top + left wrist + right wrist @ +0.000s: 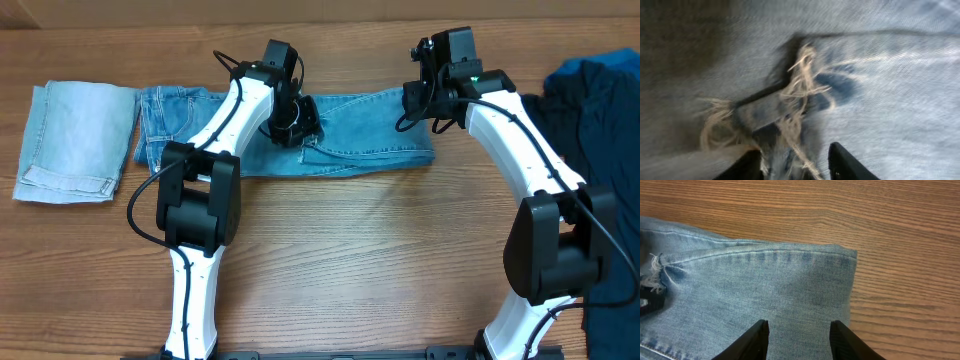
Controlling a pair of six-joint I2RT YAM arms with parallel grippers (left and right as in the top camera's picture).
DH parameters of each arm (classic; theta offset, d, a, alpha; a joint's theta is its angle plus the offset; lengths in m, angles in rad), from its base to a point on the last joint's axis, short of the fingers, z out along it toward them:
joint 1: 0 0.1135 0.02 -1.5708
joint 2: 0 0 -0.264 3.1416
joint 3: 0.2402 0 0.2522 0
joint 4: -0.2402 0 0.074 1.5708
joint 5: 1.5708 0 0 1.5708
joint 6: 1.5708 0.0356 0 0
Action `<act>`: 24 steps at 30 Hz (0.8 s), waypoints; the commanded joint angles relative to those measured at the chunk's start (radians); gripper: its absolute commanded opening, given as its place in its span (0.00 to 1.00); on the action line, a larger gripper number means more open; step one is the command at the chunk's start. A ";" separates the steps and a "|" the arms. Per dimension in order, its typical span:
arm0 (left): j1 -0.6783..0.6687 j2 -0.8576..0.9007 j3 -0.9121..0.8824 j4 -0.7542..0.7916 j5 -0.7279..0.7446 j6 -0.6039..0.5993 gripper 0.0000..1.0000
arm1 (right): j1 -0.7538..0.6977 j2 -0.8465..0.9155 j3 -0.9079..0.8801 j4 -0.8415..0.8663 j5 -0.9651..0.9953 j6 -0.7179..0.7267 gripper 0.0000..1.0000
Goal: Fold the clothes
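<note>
The light-blue jeans (370, 125) lie folded in a long band across the back of the table. My left gripper (298, 125) is low over their middle, by a frayed hem. In the left wrist view the frayed hem (800, 90) lies on the denim (890, 90), its threads running between the spread fingers (795, 165). The picture is blurred. My right gripper (425, 100) is over the jeans' right end. In the right wrist view its fingers (799, 340) are open well above the denim (765, 285), holding nothing.
A folded pale washed denim piece (70, 140) lies at the far left. A pile of dark navy garments (600, 110) covers the right edge. Bare wooden table (380, 260) fills the front, between the two arm bases.
</note>
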 commanded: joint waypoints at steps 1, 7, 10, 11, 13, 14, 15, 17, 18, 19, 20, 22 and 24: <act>0.002 -0.023 -0.010 0.053 0.102 -0.011 0.19 | -0.002 0.006 -0.004 0.006 -0.001 -0.004 0.42; 0.006 -0.023 0.010 0.082 0.116 -0.028 0.04 | -0.002 0.006 -0.004 0.005 -0.001 -0.004 0.40; 0.012 -0.023 0.032 0.074 0.116 -0.023 0.04 | -0.002 0.006 -0.004 0.005 -0.002 -0.004 0.33; 0.013 -0.023 0.040 0.067 0.114 -0.018 0.04 | -0.002 0.006 -0.004 0.005 -0.002 -0.004 0.30; 0.014 -0.023 0.066 0.039 0.090 -0.010 0.04 | -0.002 0.006 -0.004 0.006 -0.001 -0.004 0.30; 0.017 -0.023 0.094 0.008 0.061 0.004 0.04 | -0.002 0.006 -0.004 0.007 -0.002 -0.004 0.30; 0.019 -0.023 0.111 -0.007 0.041 0.014 0.04 | -0.002 0.006 -0.004 0.007 -0.002 -0.004 0.30; 0.023 -0.023 0.156 -0.041 -0.017 0.039 0.04 | -0.002 0.006 -0.004 0.009 -0.001 -0.004 0.30; 0.024 -0.023 0.172 -0.049 -0.036 0.052 0.04 | -0.002 0.006 -0.004 0.010 -0.001 -0.004 0.30; 0.024 -0.023 0.184 -0.053 -0.050 0.065 0.04 | -0.002 0.006 -0.004 0.010 -0.001 -0.004 0.30; 0.024 -0.023 0.188 -0.053 -0.061 0.072 0.04 | -0.002 0.006 -0.004 0.009 -0.001 -0.004 0.30; 0.024 -0.023 0.190 -0.052 -0.091 0.078 0.04 | -0.002 0.006 -0.004 0.009 -0.001 -0.004 0.30; 0.024 -0.023 0.190 -0.063 -0.138 0.098 0.04 | -0.002 0.006 -0.004 0.010 0.002 -0.004 0.30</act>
